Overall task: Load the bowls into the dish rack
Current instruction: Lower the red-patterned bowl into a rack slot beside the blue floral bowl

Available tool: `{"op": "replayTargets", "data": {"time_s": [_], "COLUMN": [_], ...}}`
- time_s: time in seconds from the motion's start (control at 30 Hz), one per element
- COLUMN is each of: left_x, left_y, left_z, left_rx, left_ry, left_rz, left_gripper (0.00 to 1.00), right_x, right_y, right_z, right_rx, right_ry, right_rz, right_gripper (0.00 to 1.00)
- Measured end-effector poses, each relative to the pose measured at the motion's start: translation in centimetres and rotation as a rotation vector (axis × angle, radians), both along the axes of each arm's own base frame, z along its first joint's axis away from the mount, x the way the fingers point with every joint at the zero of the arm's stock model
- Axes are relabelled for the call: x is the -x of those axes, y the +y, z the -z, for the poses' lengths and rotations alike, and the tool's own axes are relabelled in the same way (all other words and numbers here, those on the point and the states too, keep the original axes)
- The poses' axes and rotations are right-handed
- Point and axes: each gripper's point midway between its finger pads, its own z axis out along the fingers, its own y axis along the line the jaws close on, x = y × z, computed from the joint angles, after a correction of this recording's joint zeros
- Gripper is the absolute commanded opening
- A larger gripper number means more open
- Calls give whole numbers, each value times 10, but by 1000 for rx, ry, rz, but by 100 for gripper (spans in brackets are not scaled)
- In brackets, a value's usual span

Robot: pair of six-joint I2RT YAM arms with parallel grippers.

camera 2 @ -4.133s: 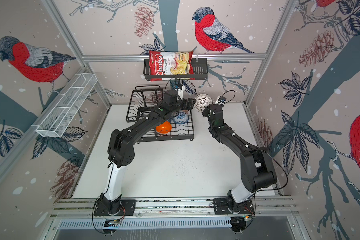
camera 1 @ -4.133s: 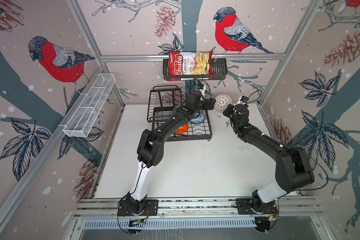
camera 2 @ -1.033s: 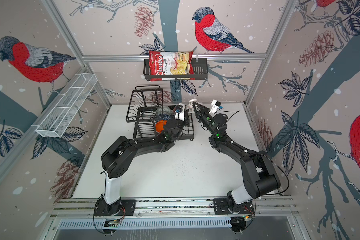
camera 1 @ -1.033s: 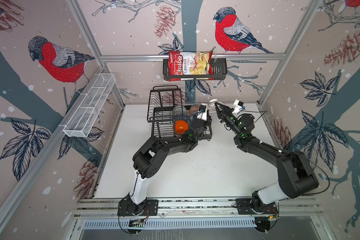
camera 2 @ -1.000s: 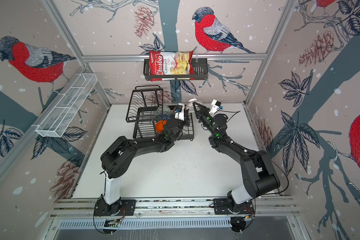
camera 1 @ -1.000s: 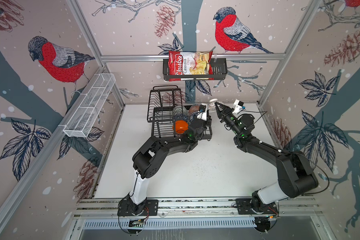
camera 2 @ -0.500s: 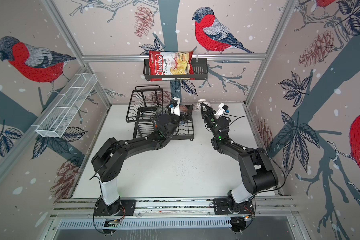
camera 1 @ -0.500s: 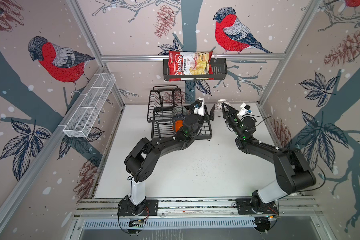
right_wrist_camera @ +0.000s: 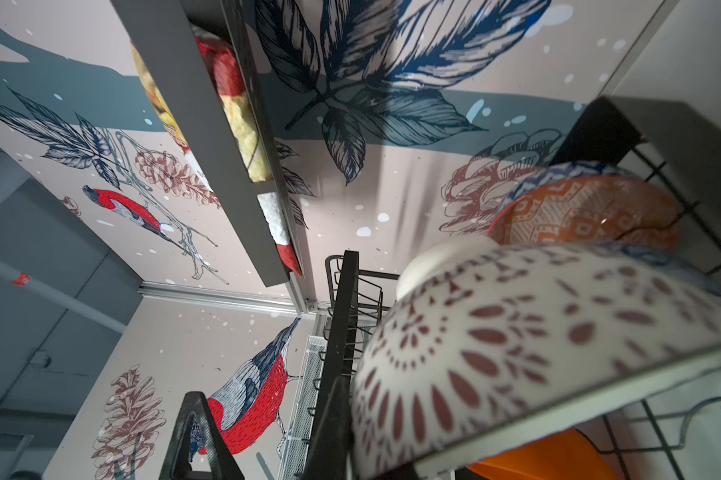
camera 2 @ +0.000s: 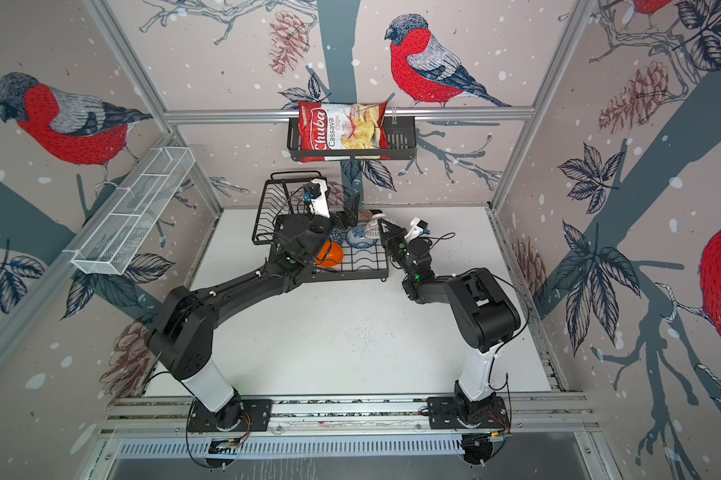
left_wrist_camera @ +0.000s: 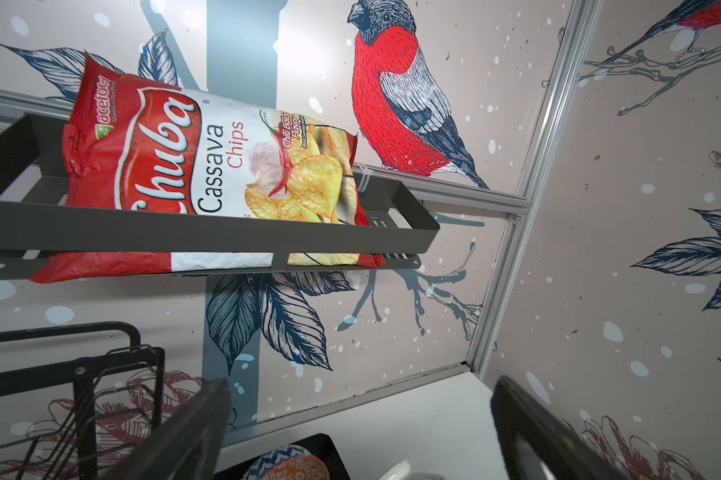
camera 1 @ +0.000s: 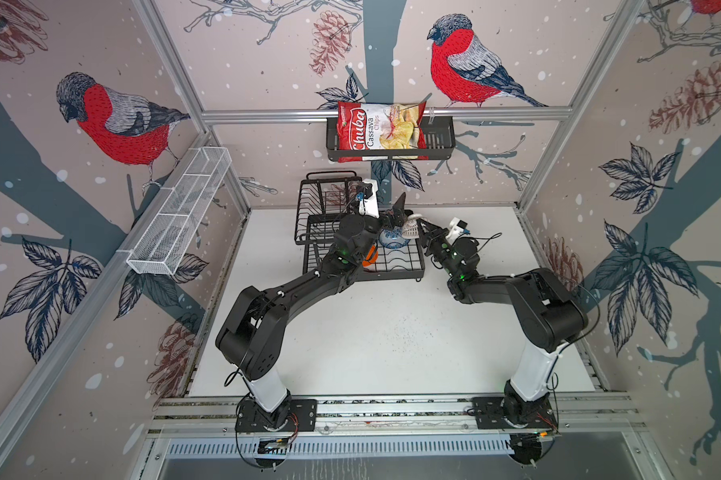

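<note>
Right pincer (camera 1: 419, 228) grasps the white lattice bowl (right_wrist_camera: 537, 332); seat it firmly among dish rack (camera 1: 392, 275) wires before releasing. Left pincer (camera 1: 397, 211) released.

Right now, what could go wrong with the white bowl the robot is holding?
1. The right gripper pinches the white bowl only by its rim, tilted. It might slip and drop onto the blue bowl in the rack.
2. The open left gripper sits close beside it, so the two could bump.
3. That corner of the rack is crowded, so the white bowl may knock the salmon bowl.
</note>
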Motion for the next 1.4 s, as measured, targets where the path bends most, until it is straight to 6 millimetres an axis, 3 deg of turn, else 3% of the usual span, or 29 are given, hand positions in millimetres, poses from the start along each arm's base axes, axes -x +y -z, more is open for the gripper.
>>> {"op": "replayTargets", "data": {"time_s": [0.17, 0.37, 0.9, 1.4], "left_x": [-2, -2, -5, -7], "left_y": [-3, -6, -3, -3], "left_z": [5, 4, 8, 10], "left_rx": [-7, -4, 0, 9], "left_ry": [17, 20, 39, 49], "left_rz": [24, 42, 53, 56], "left_gripper": [98, 98, 98, 98], "right_x": [-3, -4, 2, -4], "right_y": [28, 45, 48, 52], "right_z": [21, 38, 76, 85], "right_rx": [-20, -24, -19, -5], "right_ry": [50, 90, 200, 207], "right_rz": [-53, -80, -66, -47], "right_gripper": [0, 0, 0, 0]}}
